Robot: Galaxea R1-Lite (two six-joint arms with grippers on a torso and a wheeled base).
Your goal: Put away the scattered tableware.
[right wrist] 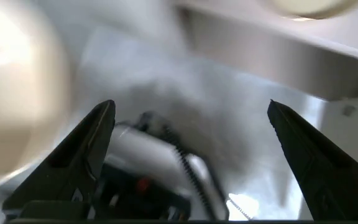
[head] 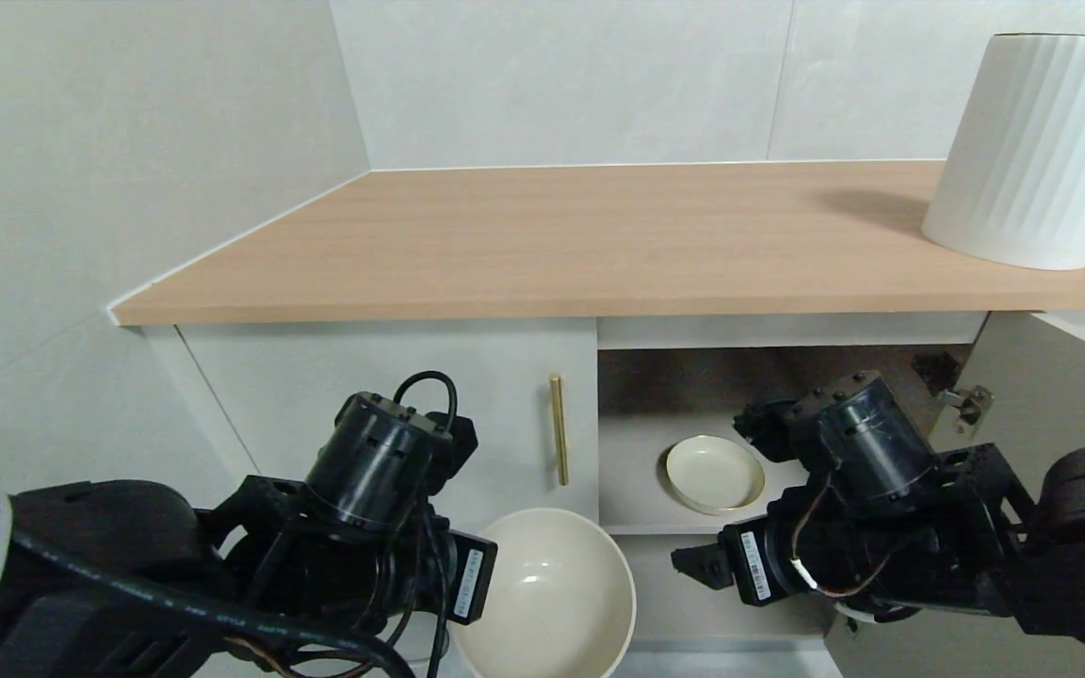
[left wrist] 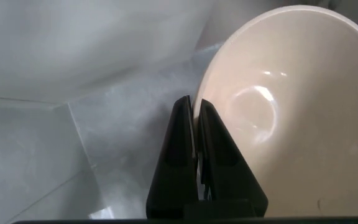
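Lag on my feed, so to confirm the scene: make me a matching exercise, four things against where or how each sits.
1 bowl
2 small plate
3 white ribbed container
4 right gripper

A on the countertop
B on the cupboard shelf
C held at its rim by the left gripper
D open, holding nothing

Pairs: 1-C, 2-B, 3-A, 4-D

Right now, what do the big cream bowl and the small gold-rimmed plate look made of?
Large cream round bowl: probably glazed ceramic, glossy, with sharp light glints inside. Small cream round plate on the cupboard shelf: likely glazed ceramic too, smooth sheen; its thin gold rim looks like metallic paint.
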